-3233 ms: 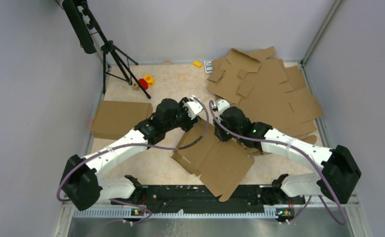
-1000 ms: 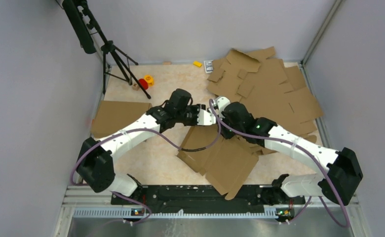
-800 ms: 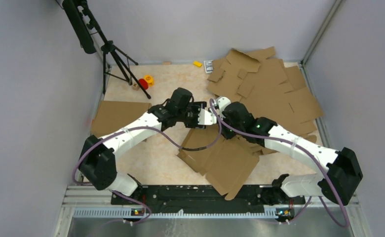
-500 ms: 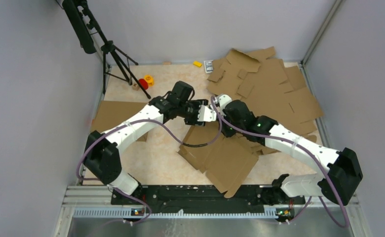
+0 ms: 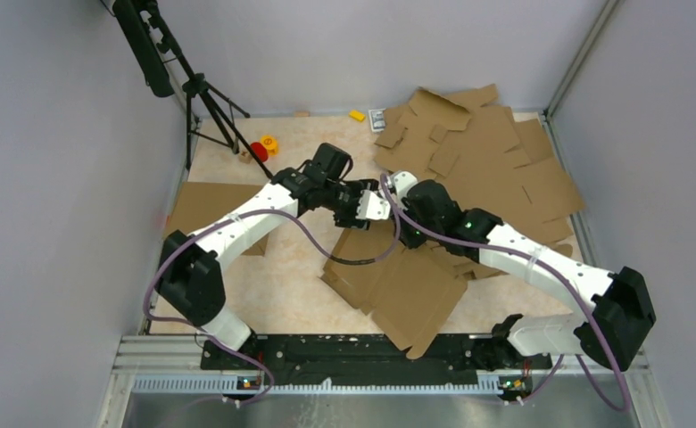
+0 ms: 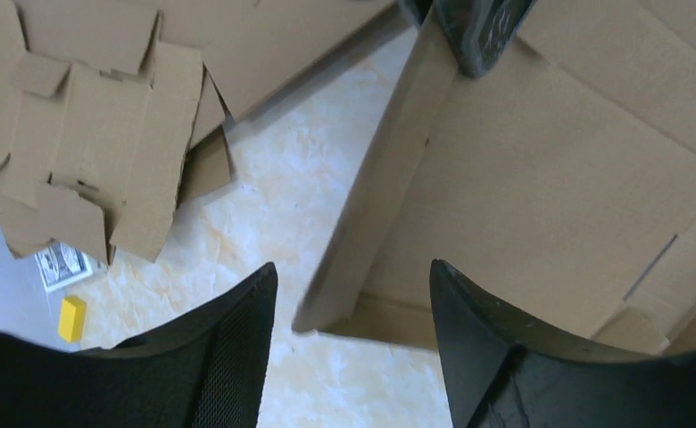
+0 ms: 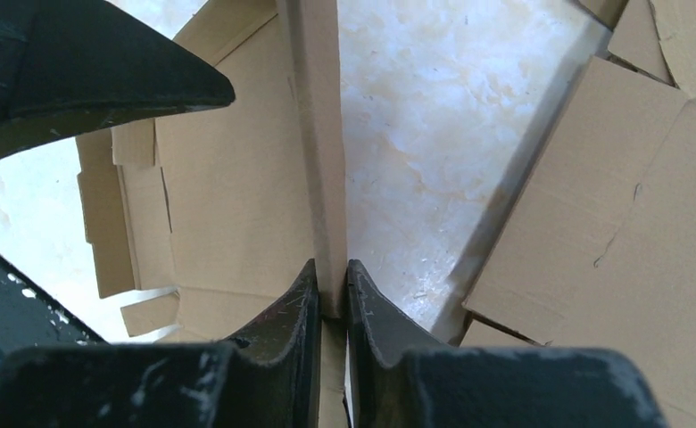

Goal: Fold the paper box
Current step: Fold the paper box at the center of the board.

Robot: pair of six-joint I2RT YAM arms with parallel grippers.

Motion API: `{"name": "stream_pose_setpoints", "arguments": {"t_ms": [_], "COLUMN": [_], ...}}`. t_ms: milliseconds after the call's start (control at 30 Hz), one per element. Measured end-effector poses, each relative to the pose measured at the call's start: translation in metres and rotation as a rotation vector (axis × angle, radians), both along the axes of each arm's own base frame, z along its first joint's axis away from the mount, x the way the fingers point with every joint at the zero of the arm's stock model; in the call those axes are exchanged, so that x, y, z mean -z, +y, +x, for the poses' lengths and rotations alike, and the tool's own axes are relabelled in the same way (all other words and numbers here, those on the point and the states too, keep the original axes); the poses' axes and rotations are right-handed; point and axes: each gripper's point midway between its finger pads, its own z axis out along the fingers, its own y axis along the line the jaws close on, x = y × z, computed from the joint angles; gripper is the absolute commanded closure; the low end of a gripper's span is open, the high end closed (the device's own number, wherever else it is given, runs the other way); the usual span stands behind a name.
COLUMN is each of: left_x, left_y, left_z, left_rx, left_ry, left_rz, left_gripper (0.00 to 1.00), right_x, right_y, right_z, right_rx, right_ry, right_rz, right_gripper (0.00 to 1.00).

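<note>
Pinching a raised flap of the paper box (image 5: 402, 285), the right gripper (image 7: 331, 283) is clamped shut; the left gripper (image 6: 353, 276) hangs spread apart (flap edge showing between its fingers). The box lies mid-table (image 5: 282, 267), toward the near edge.

The left pincer (image 6: 352, 267) now gapes about as wide as before and sits further toward 3 o'clock.

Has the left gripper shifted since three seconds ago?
Yes. The left gripper has moved right, away from the red spool, toward the paper box flap pinched by the right gripper.
</note>
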Motion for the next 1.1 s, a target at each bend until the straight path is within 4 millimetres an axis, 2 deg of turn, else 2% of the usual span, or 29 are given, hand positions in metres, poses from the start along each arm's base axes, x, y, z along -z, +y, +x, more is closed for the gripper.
{"name": "stream_pose_setpoints", "arguments": {"t_ms": [233, 467, 567, 800, 900, 1000, 1100], "left_x": [-0.01, -0.01, -0.009, -0.011, -0.01, -0.01, -0.011], "left_y": [0.001, 0.036, 0.039, 0.04, 0.039, 0.038, 0.036], "left_z": [-0.007, 0.019, 0.016, 0.013, 0.012, 0.011, 0.01], "left_rx": [0.034, -0.11, -0.121, -0.125, -0.117, -0.114, -0.107], "left_ry": [-0.021, -0.001, -0.004, 0.0, 0.01, 0.015, 0.014], "left_rz": [-0.103, -0.095, -0.109, -0.125, -0.129, -0.129, -0.131], "left_gripper": [0.36, 0.34, 0.35, 0.53, 0.53, 0.47, 0.5], "right_x": [-0.009, -0.017, -0.017, -0.018, -0.018, -0.018, -0.021], "right_y": [0.017, 0.018, 0.018, 0.018, 0.017, 0.017, 0.018], "right_z": [-0.004, -0.007, -0.007, -0.007, -0.007, -0.007, -0.007], "right_rx": [-0.085, -0.141, -0.149, -0.154, -0.154, -0.153, -0.155], "right_ry": [-0.039, -0.079, -0.084, -0.089, -0.089, -0.089, -0.092], "right_rz": [0.03, 0.021, 0.015, 0.011, 0.01, 0.01, 0.014], "right_gripper": [0.92, 0.93, 0.93, 0.93, 0.93, 0.93, 0.94]}}
